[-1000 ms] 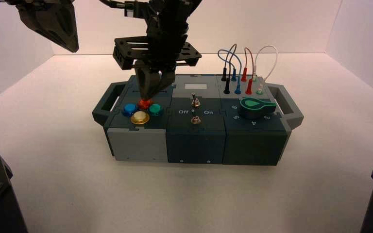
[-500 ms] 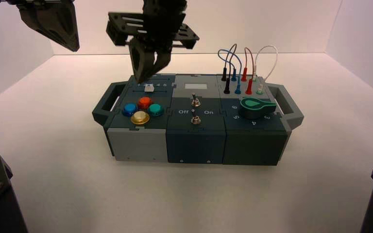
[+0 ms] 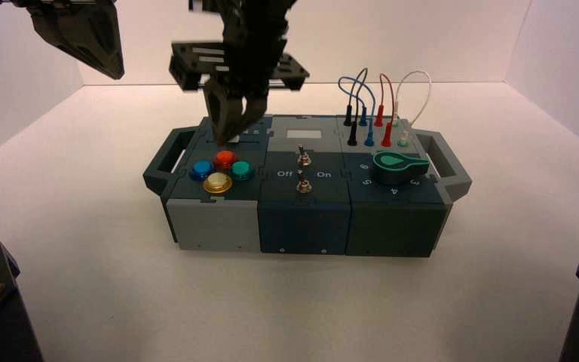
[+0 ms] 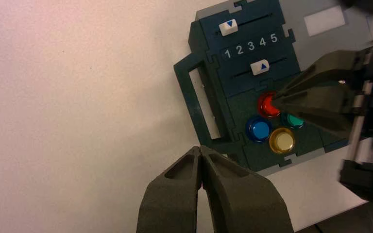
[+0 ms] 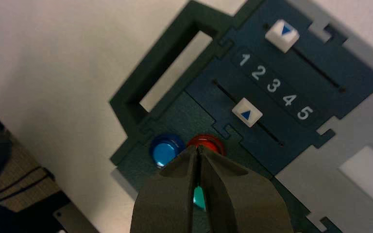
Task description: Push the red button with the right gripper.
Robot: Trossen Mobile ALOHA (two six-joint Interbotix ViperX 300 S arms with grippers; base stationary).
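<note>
The red button (image 3: 225,158) is a small glossy dome on the box's left module, behind the yellow one and between the blue and green ones. My right gripper (image 3: 226,140), with its slotted crossplate, hangs shut a little above and behind it, apart from it. In the right wrist view the shut tips (image 5: 197,148) point at the red button (image 5: 206,141). The left wrist view shows the red button (image 4: 267,105) just past the right gripper's tip (image 4: 273,95). My left gripper (image 3: 111,73) is parked high at the far left, shut (image 4: 201,148).
The blue button (image 3: 200,170), yellow button (image 3: 217,182) and green button (image 3: 242,170) ring the red one. Two white sliders (image 5: 247,112) lie behind them. Two toggle switches (image 3: 301,157), a green knob (image 3: 397,164) and plugged cables (image 3: 381,113) lie to the right on the box (image 3: 301,219).
My right gripper lifted off the red button, rose above the sliders, then came down a little. The left arm has not moved.
</note>
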